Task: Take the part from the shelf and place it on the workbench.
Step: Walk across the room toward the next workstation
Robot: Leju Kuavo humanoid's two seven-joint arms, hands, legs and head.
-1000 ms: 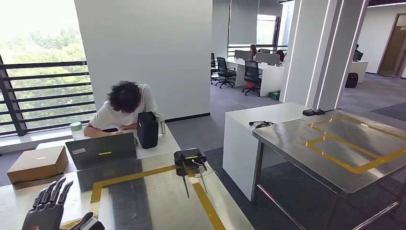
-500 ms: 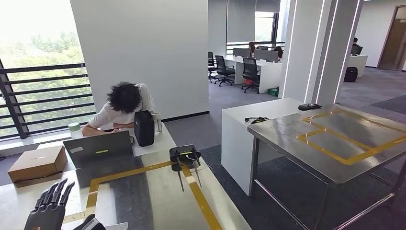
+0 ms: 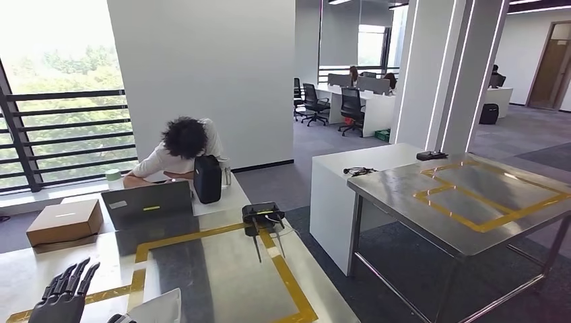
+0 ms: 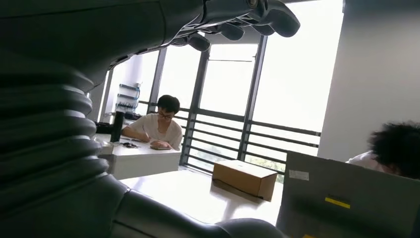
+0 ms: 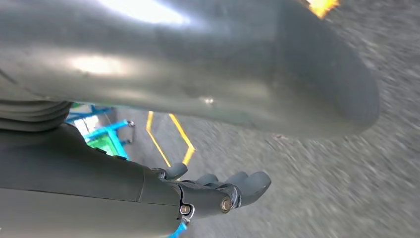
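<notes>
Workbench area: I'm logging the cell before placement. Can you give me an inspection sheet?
Surface: steel workbench with a yellow tape outline; a second steel table to the right.
Job's things: pale flat piece at the picture's lower edge; cannot tell if it is the part.
Clutter: laptop, cardboard box, black bag, black device.
Hands: left hand raised, fingers apart, nothing between them; right hand hangs over the floor, holding nothing.
Cables: dark cable on the white counter.
Surroundings: person bent over the desk; window railing; office chairs behind.
</notes>
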